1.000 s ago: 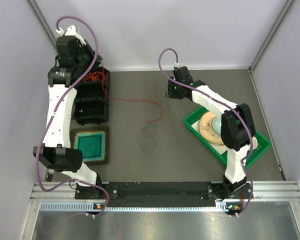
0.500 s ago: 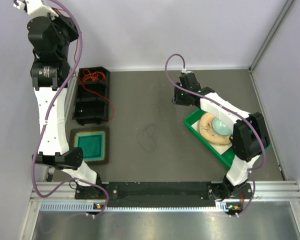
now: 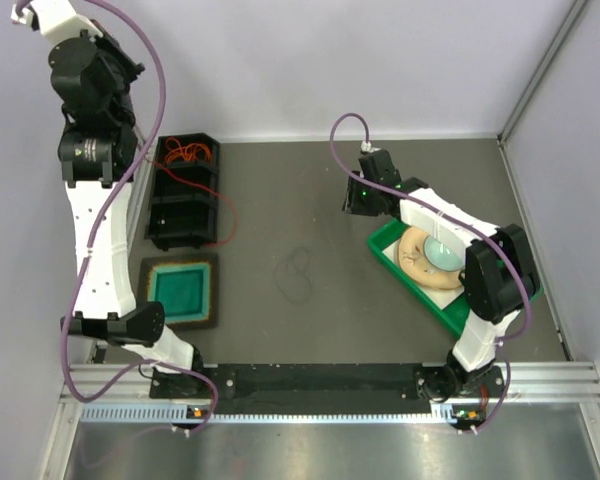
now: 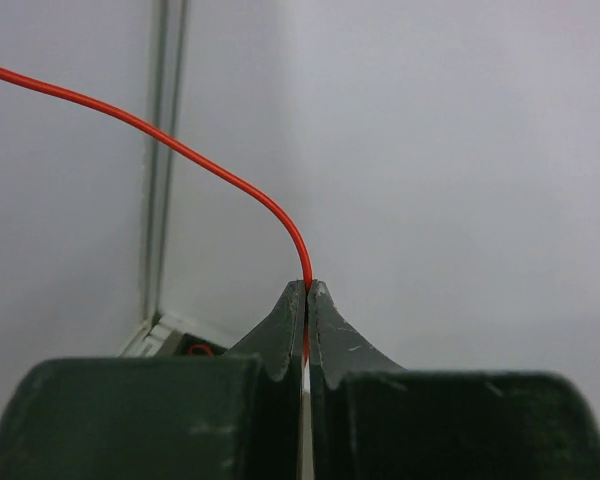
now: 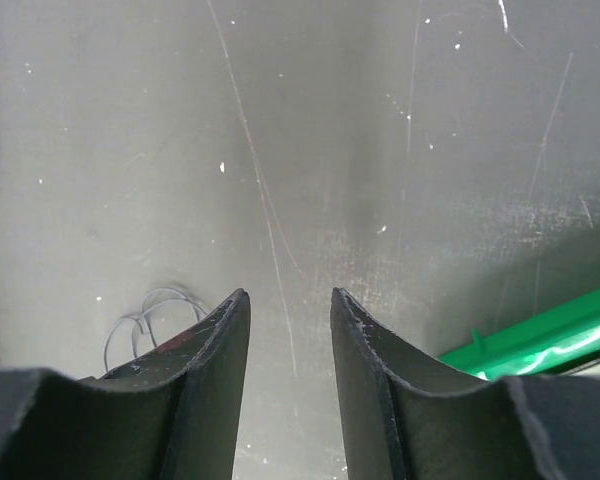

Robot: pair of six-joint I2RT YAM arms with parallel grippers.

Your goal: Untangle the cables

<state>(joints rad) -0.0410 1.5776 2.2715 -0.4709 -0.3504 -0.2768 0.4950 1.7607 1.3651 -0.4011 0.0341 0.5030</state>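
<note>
High at the far left, the left fingers (image 4: 307, 298) are pressed together, pinching an orange-red cable (image 4: 180, 150) that arcs leftward from their tips. More orange-red loops (image 3: 187, 152) lie in the black bin's (image 3: 158, 215) far compartment. The right fingers (image 3: 354, 204) hang spread above the surface (image 3: 280, 180), with the dark cable (image 3: 298, 272) lying apart, nearer and to their left.

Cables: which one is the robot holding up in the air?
The orange-red cable, pinched in the shut left gripper high above the table. The thin dark cable lies loose on it, untouched.
</note>
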